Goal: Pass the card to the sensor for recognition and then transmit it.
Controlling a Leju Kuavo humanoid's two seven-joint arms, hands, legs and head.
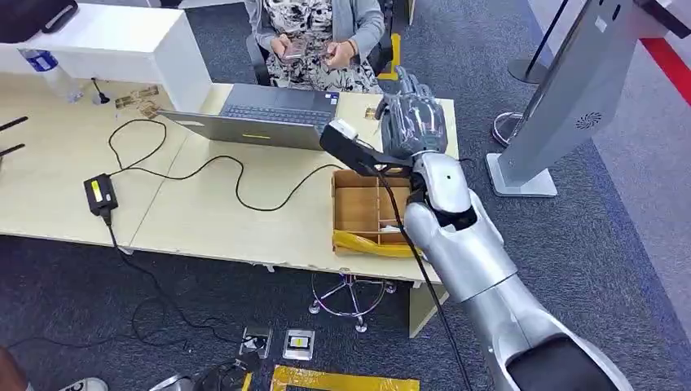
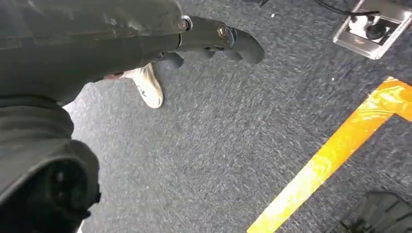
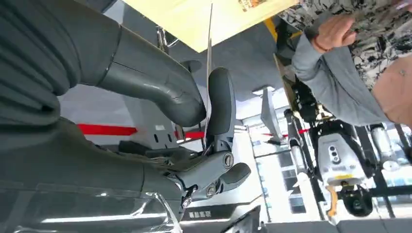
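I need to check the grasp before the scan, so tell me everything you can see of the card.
The card shows edge-on in the right wrist view: a thin, pale, flat sheet seen as a narrow line. Its face and any print cannot be seen. The right hand pinches it between the thick grey thumb and a darker finger, and it sticks out past both fingertips. In the head view the hand is raised over the table's far edge, near a seated person.
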